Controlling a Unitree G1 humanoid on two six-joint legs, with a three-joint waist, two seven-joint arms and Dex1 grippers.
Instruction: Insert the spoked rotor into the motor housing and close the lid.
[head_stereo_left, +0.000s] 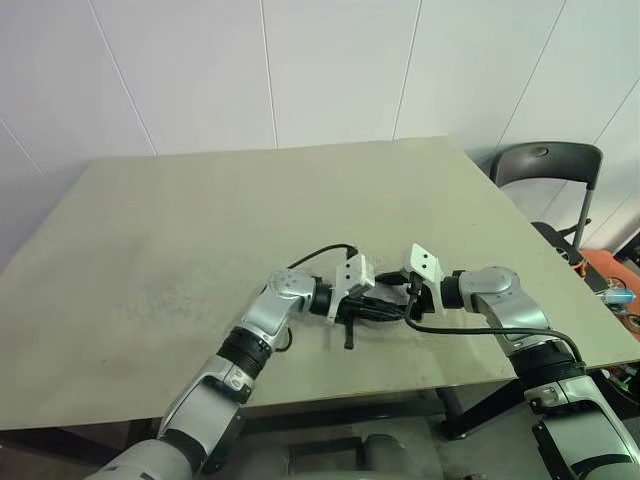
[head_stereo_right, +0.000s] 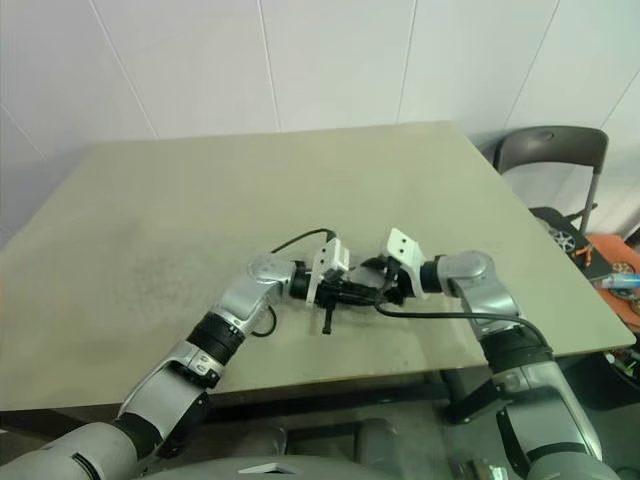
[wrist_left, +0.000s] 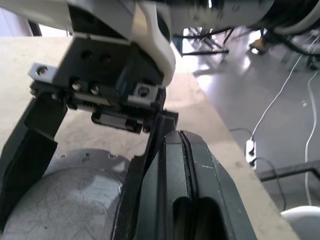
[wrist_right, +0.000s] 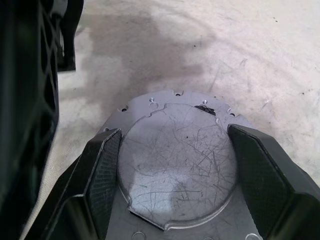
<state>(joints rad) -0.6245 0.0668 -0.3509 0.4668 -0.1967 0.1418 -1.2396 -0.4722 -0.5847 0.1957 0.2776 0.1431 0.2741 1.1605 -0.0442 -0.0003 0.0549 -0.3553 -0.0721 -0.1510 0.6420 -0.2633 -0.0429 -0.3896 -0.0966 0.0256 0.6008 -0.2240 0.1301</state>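
Scratched silver metal, the motor housing (wrist_right: 175, 170), sits clamped between the right gripper (wrist_right: 175, 175) fingers, spread wide around it (lid face up, apparently shut). Left gripper (wrist_left: 187, 200) is fully closed, empty, just beside. Both near the table (head_stereo_left: 200, 230) front edge. Closing step looks near done; next, release gently. No writing legible.

No readable text, label, brand, number or sign anywhere. The motor housing (wrist_right: 177, 165) shows only a scratched bare metal face, no marking. The table (head_stereo_left: 200, 230) around it is plain, and the wall panels (head_stereo_left: 300, 70) behind the table are blank.
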